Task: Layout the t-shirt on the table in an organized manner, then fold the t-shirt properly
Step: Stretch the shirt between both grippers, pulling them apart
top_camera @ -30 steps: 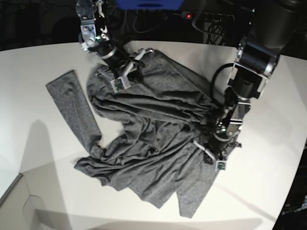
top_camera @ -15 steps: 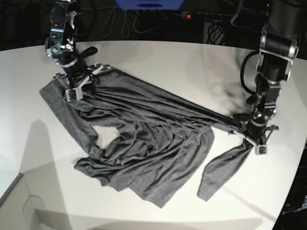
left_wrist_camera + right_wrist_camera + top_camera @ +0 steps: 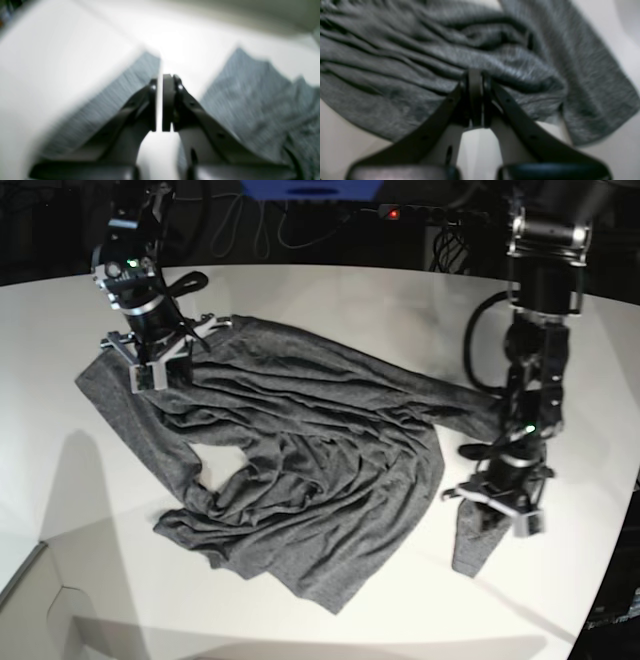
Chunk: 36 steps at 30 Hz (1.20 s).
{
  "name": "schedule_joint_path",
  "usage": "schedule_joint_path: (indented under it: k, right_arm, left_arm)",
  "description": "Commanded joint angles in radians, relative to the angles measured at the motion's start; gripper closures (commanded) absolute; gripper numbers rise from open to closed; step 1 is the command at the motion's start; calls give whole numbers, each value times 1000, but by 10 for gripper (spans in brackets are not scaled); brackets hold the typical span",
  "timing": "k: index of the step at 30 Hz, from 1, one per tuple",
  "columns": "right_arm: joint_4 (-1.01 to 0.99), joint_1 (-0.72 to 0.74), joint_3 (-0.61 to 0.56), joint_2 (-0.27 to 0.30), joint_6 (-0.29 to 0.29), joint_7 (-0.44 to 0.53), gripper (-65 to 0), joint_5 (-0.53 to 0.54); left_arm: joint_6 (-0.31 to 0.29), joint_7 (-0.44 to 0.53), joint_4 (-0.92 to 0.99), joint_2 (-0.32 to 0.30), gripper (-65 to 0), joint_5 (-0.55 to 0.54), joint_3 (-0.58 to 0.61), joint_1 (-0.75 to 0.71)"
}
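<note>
Grey knit, the shirt [image 3: 300,470] lies rumpled across the middle of the white counter [image 3: 330,300], its long axis running from the far corner by the right arm down to the sleeve end by the left arm. The right end effector [image 3: 152,352] sits at that far corner, clenched on a bunched fold of cloth, as its wrist view shows [image 3: 476,97]. The left end effector [image 3: 497,498] hangs over the near sleeve; its pads [image 3: 168,102] stand almost together with the sleeve end pinched between, cloth hanging below. Judging by this, the sleeve is nearest the left arm, which can keep hold of it to spread the shirt flat.
</note>
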State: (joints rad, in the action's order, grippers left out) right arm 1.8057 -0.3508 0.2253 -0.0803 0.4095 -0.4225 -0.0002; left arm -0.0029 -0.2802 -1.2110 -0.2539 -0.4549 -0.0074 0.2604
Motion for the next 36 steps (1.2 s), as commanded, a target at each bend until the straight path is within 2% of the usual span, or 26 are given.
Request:
schedule_joint_path:
  k: [1, 4, 6, 9, 16, 20, 22, 26, 30, 33, 36]
  right_arm:
    - [16, -14, -19, -8, 1, 7, 0, 6]
    - [22, -47, -85, -11, 1, 6, 0, 6]
    - [22, -64, -132, -11, 1, 6, 0, 6]
    - [21, -69, -203, -11, 1, 6, 0, 2]
    - [-24, -46, -278, -14, -2, 6, 0, 1]
    - [-117, -9, -278, -11, -2, 6, 0, 1]
    - [-162, 5, -275, 3, -4, 7, 0, -1]
    - [-215, 25, -271, 32, -7, 7, 0, -1]
    - [-218, 25, -174, 41, -7, 7, 0, -1]
    - [-220, 51, -114, 49, -7, 7, 0, -1]
    - [-220, 66, -60, 70, -5, 6, 0, -1]
  left_arm:
    - [-4, 8, 9, 8, -26, 2, -4, 56]
    - [-4, -49, 135, 89, -26, 3, -3, 139]
    - [-4, -41, 219, 123, -26, 38, 17, 178]
    - [-4, 0, 320, 152, -26, 91, 111, 227]
    - [-4, 184, 503, 158, -26, 101, 307, 262]
    - [-4, 266, 638, 147, -26, 101, 335, 279]
    - [-4, 306, 687, 113, -26, 101, 337, 282]
    - [-4, 316, 698, 52, -26, 92, 333, 274]
    - [-4, 324, 689, -8, -26, 92, 330, 230]
    - [-3, 322, 626, -57, -26, 84, 329, 173]
    - [-1, 309, 509, -101, -26, 8, 303, 87]
